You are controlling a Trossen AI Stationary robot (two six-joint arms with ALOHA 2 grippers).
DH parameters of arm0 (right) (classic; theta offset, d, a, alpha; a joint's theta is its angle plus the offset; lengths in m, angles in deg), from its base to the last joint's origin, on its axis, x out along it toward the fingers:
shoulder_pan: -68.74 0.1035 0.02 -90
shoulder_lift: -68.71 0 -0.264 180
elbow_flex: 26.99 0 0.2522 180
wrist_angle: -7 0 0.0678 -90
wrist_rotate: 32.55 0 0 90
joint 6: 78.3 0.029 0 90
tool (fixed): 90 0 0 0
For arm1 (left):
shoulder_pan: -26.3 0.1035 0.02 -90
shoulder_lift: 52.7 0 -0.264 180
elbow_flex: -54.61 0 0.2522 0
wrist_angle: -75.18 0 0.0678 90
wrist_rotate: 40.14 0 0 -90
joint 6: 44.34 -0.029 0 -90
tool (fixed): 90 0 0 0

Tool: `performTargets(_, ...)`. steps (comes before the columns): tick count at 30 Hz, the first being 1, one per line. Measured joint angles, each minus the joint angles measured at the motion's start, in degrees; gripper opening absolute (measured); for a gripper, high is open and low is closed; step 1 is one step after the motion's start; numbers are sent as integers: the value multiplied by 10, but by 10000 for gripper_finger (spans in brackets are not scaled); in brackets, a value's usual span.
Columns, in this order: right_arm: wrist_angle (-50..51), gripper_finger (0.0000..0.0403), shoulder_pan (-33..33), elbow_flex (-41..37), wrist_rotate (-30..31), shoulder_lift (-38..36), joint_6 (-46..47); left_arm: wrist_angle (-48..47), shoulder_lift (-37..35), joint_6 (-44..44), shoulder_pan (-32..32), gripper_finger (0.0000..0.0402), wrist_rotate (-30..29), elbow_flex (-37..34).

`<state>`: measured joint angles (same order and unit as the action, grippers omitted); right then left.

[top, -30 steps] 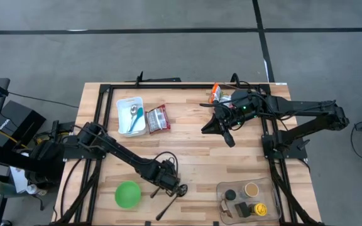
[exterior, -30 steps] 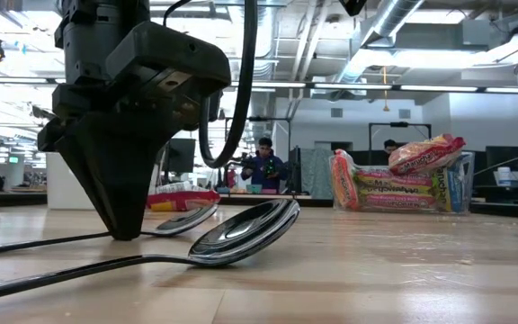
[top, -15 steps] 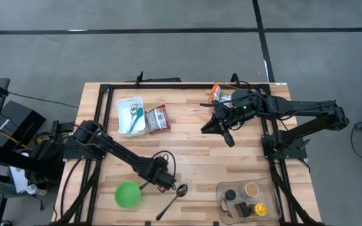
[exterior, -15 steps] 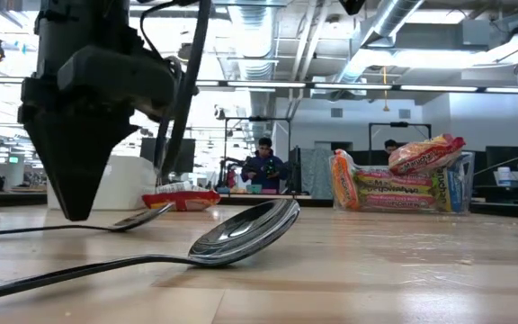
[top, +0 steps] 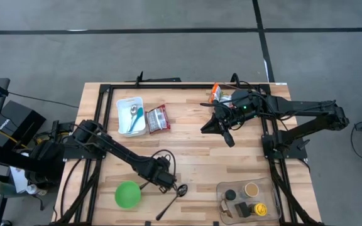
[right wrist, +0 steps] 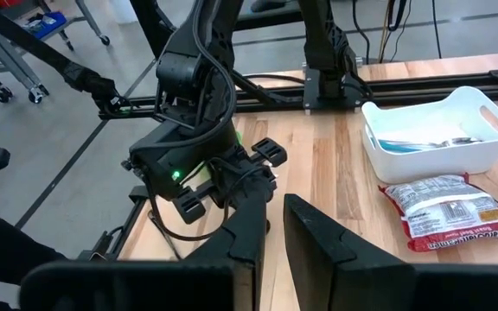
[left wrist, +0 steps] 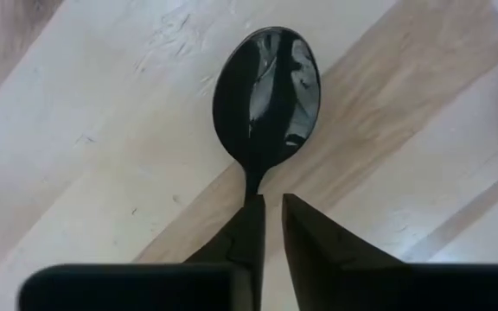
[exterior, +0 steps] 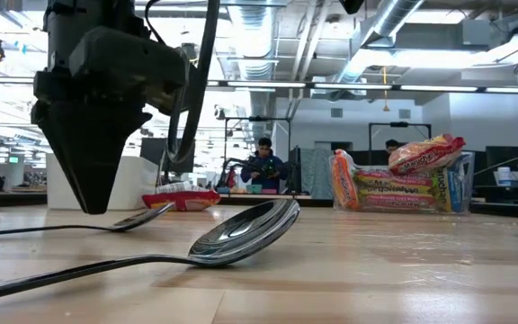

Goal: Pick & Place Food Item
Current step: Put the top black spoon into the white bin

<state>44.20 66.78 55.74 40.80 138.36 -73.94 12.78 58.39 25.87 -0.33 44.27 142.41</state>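
Observation:
The food item, a red and clear packet (top: 158, 118) (right wrist: 452, 212), lies flat on the wooden table beside a white tray (top: 123, 103). No gripper is near it. My left gripper (top: 168, 184) (exterior: 93, 209) points straight down near the table's front, shut. Its tips (left wrist: 272, 200) hang just above the neck of a dark spoon (left wrist: 266, 95) (exterior: 156, 216) that lies on the table. A second dark spoon (top: 171, 202) (exterior: 241, 232) lies nearer the front edge. My right gripper (top: 204, 130) (right wrist: 275, 203) waits raised at the back right, shut on nothing.
A green bowl (top: 128, 194) sits left of my left gripper. A clear container (top: 269, 185) with small jars stands at the front right. Noodle packets (top: 215, 93) (exterior: 394, 180) stand at the far edge. The white tray holds spoons. Black rails frame the table.
My left gripper has risen off the table and gone toward the table's left edge, staying shut and pointing down. The spoon beneath it has slid a little to the left. The nearer spoon has kept its place, and its bowl now shows from above.

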Motion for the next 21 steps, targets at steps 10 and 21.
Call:
performTargets(10, 1, 40, 1, 0, 0, 0, 1, -4, -2, -28, 0, 95, 0, -3)
performTargets(21, 1, 40, 1, 0, 0, 0, 2, -7, -1, -74, 0, 96, 1, -3)
